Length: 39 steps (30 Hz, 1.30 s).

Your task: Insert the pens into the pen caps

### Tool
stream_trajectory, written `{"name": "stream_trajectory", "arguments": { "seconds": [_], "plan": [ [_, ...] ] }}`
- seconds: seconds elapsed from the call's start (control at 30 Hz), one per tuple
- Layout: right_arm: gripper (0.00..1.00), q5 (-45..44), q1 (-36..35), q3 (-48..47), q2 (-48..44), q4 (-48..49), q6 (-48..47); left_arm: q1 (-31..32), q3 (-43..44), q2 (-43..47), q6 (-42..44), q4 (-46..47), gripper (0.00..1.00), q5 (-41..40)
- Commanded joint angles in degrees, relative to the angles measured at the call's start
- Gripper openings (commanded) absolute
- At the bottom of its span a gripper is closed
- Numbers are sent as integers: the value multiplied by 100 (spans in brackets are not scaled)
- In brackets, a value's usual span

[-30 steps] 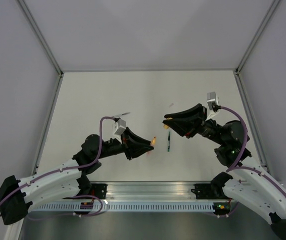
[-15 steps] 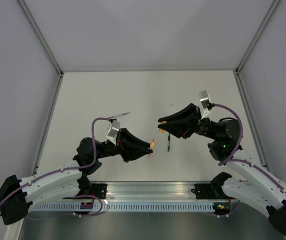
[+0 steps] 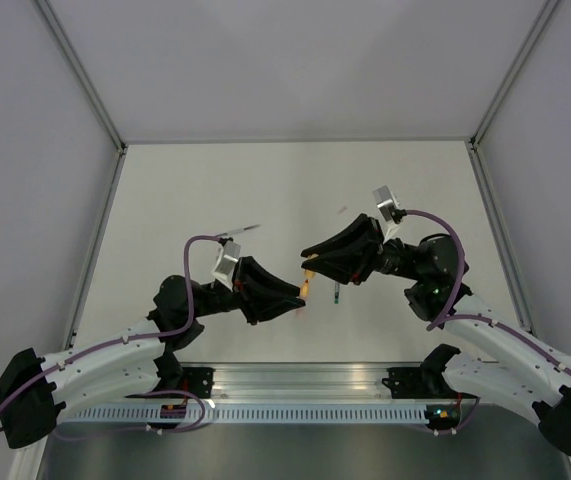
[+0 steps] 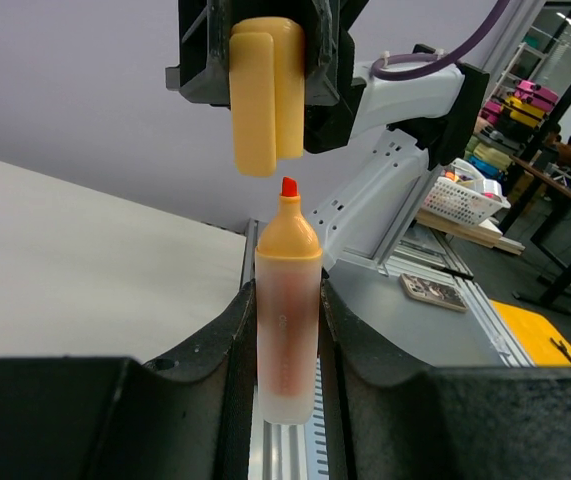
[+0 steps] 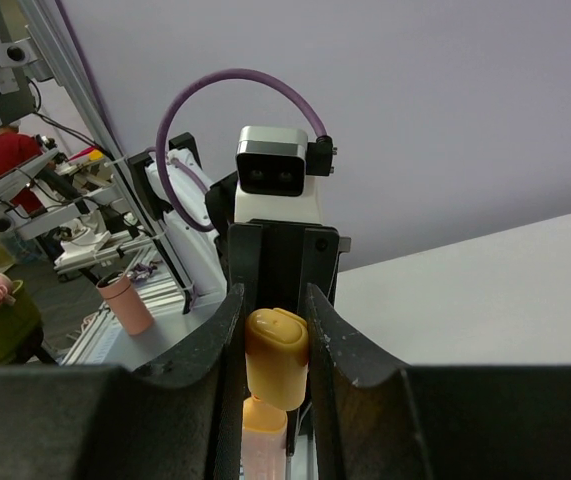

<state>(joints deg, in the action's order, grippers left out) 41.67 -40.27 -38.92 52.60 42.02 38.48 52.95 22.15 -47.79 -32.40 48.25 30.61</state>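
My left gripper is shut on the pink-orange marker, its red tip pointing up at the yellow-orange cap. My right gripper is shut on that cap, held just off the marker's tip. In the top view the two grippers meet near the table's middle, left gripper, right gripper, with the marker between them. The dark pen with green lies on the table under the right gripper. The silver-grey pen lies at back left. A small grey cap lies farther back.
The white table is walled by grey panels on three sides. A metal rail runs along the near edge between the arm bases.
My right gripper has moved left with the cap, toward the marker tip. My left gripper has stayed nearly still with the marker.
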Motion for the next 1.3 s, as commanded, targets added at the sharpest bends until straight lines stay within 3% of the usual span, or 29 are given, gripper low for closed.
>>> {"name": "stream_trajectory", "arguments": {
  "seconds": [0.0, 0.53, 1.0, 1.27],
  "plan": [
    [0, -18, -147, -195, 14, -27, -297, -21, -18, 24, -91, 317, 2, 156],
    [0, -124, -402, -125, -30, -449, -657, -21, -44, 226, -47, 246, 2, 33],
    [2, 96, -639, -19, -75, -167, -824, -21, -53, 252, -99, 352, 2, 68],
    [13, 43, -745, -63, 22, -308, -1009, -21, -44, 314, -170, 449, 2, 138]
  ]
}}
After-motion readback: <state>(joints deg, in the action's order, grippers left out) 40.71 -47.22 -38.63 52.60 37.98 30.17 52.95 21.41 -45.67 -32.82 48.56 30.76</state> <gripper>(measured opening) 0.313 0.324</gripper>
